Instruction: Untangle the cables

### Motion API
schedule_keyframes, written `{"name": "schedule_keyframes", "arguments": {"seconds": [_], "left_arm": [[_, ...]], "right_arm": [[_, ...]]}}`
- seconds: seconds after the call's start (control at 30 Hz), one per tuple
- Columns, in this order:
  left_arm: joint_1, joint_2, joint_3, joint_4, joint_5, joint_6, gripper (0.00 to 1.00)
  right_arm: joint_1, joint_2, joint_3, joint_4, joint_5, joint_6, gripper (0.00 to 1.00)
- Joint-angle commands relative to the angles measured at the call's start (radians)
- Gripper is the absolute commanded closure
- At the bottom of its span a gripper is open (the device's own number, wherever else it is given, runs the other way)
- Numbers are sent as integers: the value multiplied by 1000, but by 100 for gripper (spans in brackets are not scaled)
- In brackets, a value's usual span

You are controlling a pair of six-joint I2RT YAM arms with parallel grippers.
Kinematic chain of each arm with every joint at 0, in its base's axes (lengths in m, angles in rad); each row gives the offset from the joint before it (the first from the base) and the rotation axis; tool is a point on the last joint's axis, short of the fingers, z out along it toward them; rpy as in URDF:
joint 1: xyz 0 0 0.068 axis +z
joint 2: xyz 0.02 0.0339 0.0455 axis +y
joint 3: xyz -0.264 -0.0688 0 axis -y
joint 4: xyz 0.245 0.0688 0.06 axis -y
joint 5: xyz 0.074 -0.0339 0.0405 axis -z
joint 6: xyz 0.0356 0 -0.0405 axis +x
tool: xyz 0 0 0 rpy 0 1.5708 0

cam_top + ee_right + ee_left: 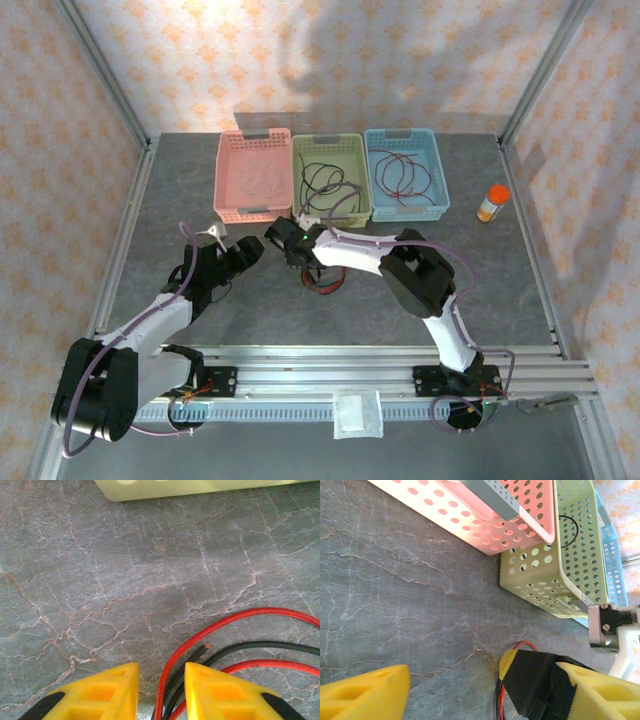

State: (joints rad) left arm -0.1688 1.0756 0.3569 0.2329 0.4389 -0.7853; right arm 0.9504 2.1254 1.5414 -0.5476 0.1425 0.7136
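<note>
A small tangle of red and black cables lies on the grey table just below my right gripper. In the right wrist view the yellow fingers stand a little apart, and a red cable and a black cable run through the gap of the right gripper, close to the right finger and not pinched. My left gripper faces it from the left, open wide with nothing in it. A red cable loop shows beside its right finger.
Three baskets stand at the back: pink, green with a black cable inside, and blue with a red cable inside. An orange-capped bottle stands at the right. Metal frame posts edge the table.
</note>
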Motion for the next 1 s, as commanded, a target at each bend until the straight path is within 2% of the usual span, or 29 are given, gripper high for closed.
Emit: {"name": "schedule_keyframes", "arguments": {"seconds": [0.0,0.13,0.53,0.8,0.97], "left_arm": [[10,-6,-6,29,15,-2,25],[10,-7,-7,28,15,-2,25],[9,-14,5,8,14,19,25],[4,-39,10,-16,37,61,24],[-50,-9,9,40,72,73,24]], "right_arm": [[7,7,-34,11,25,-3,72],[8,-15,-84,63,52,6,75],[9,-98,-133,106,75,21,96],[11,-336,-207,177,28,29,100],[5,-513,-316,288,-52,12,100]]}}
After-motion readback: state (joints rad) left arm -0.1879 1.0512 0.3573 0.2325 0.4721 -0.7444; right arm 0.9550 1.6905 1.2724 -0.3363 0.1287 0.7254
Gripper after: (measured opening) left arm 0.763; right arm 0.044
